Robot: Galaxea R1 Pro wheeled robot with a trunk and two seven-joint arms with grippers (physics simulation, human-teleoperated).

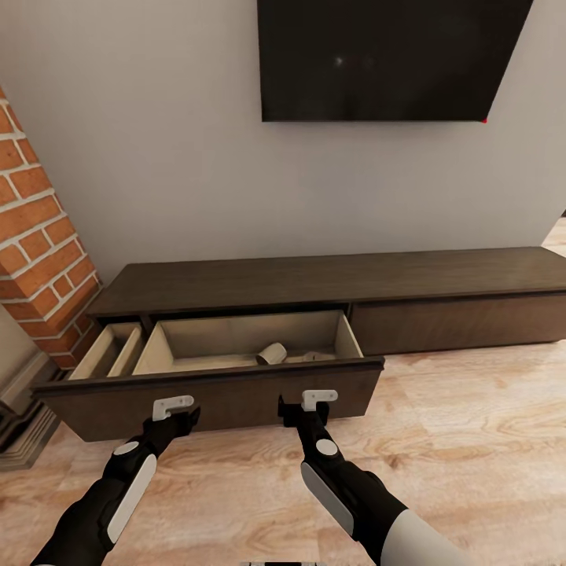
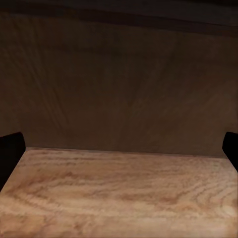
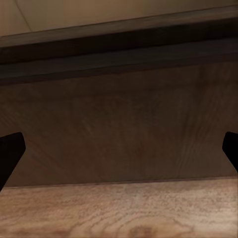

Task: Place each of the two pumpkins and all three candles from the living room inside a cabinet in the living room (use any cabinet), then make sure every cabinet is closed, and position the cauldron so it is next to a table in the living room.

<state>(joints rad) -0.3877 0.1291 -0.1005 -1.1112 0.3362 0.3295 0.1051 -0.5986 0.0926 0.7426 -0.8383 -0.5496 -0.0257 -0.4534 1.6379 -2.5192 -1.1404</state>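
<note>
While you look down from the head camera, the long, low dark brown wooden cabinet (image 1: 330, 287) runs along the grey wall under a black wall-mounted screen (image 1: 385, 59), and its wide left drawer (image 1: 212, 393) stands pulled out over the pale wood-plank floor (image 1: 472, 440). Inside that drawer's pale beige compartment, a small stubby grey-beige candle (image 1: 273, 353) lies tipped on its side near the front wall, and a second candle (image 1: 318, 356) peeks over the drawer's front edge just to its right. A narrow side compartment (image 1: 110, 351) sits at the drawer's left end, next to the red brick column (image 1: 39, 236).

Your left gripper (image 1: 174, 409) and your right gripper (image 1: 317, 401) both sit low against the outer face of the drawer front, well apart from each other, the left toward the front's left half and the right toward its right half. In the left wrist view, the left gripper (image 2: 119, 148) has its dark fingertips (image 2: 11, 148) at the far edges of the picture, spread wide, with the brown drawer face straight ahead and floor beneath. In the right wrist view, the right gripper (image 3: 119, 148) is likewise spread wide, with nothing between its fingertips (image 3: 10, 148), facing the same brown panel below its darker top lip.
</note>
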